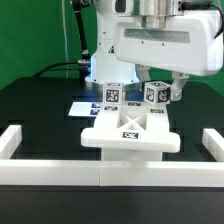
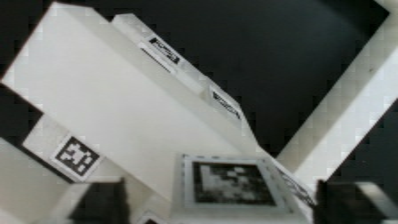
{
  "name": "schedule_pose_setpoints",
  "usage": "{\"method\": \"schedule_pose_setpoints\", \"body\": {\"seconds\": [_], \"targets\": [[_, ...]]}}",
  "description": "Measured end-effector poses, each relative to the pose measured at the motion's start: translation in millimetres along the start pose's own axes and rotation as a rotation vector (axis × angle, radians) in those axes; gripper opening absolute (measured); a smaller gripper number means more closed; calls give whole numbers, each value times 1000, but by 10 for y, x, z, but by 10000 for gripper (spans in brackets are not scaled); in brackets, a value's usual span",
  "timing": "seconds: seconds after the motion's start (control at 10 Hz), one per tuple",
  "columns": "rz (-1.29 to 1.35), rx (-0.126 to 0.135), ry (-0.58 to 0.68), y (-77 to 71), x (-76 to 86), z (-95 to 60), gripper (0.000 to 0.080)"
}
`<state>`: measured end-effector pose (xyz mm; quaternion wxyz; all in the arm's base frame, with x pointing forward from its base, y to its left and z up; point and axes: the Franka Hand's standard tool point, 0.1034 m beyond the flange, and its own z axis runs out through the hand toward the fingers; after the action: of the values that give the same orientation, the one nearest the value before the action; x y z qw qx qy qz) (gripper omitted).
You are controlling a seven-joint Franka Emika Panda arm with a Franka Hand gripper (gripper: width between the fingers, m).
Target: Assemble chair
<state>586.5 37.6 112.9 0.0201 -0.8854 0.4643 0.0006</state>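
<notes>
The chair stands partly joined in the middle of the black table: a flat white slab (image 1: 130, 135) with a tag on top and two tagged cubes on its back part, one (image 1: 113, 94) towards the exterior view's left and one (image 1: 155, 95) towards its right. My gripper (image 1: 156, 92) hangs over the right cube, a finger on each side. In the wrist view the tagged top of that cube (image 2: 231, 185) lies between dark fingers (image 2: 98, 200), with a gap on both sides. The gripper (image 2: 228, 200) is open and holds nothing. Long white chair slabs (image 2: 125, 90) stretch away below.
A low white border rail (image 1: 110, 185) runs along the table's front, with side rails running back at the left (image 1: 20, 140) and right (image 1: 212, 142). The marker board (image 1: 85, 107) lies flat behind the chair on the left. The arm's base (image 1: 105, 40) stands at the back.
</notes>
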Motion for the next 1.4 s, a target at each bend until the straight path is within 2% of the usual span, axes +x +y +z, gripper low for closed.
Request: {"method": "schedule_pose_setpoints", "body": {"seconds": [0.1, 0.2, 0.5, 1.4], "targets": [[-47, -1, -1, 8, 6, 1, 615], [-50, -2, -2, 5, -2, 2, 639], [-367, -8, 6, -5, -9, -5, 648], [-1001, -17, 7, 15, 24, -2, 648]]}}
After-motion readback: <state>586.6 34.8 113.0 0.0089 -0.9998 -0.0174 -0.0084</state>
